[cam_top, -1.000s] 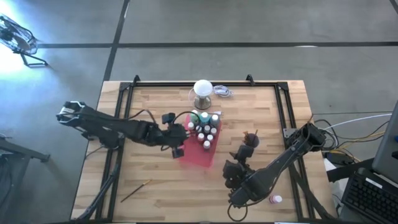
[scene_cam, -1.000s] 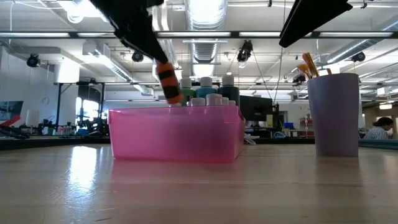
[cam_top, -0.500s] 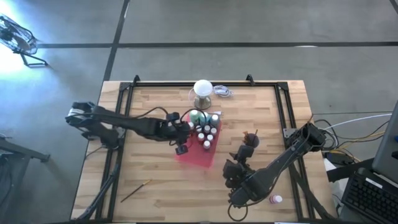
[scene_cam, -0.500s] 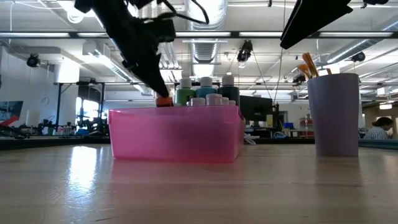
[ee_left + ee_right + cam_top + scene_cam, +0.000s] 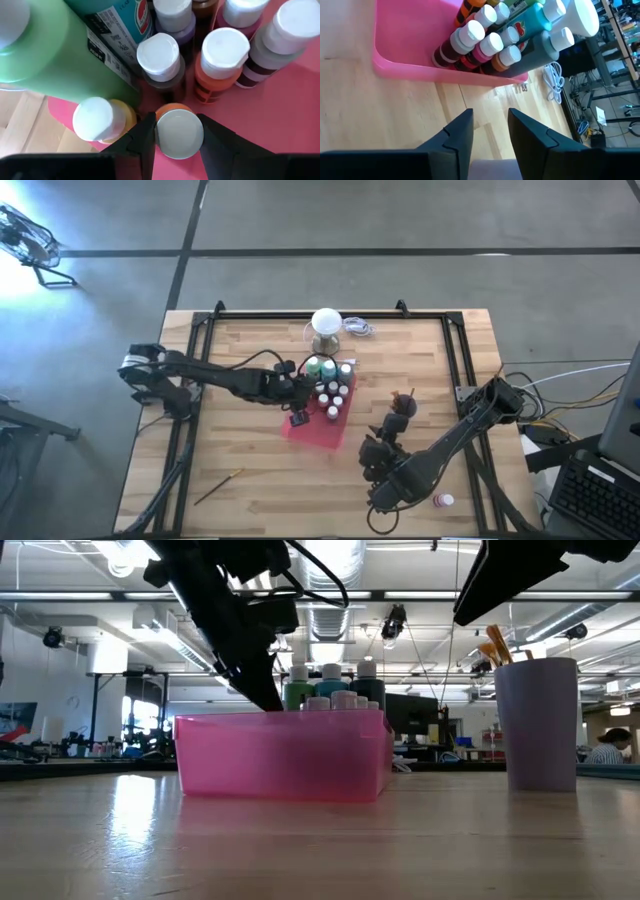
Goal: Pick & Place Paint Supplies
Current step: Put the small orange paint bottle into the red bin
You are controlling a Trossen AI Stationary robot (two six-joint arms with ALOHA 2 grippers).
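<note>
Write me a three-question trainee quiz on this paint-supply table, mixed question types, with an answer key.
1. True or false: the left gripper has its fingers around a white-capped orange paint bottle inside the pink rectangular plastic tray.
2. Multiple choice: the thin brown-handled brush lying on the wooden table is A) inside the tray, B) near the table's front left, C) in the purple cup.
3. Fill in: the tall purple cup holds ____.

Key: 1 true. 2 B. 3 brushes.
</note>
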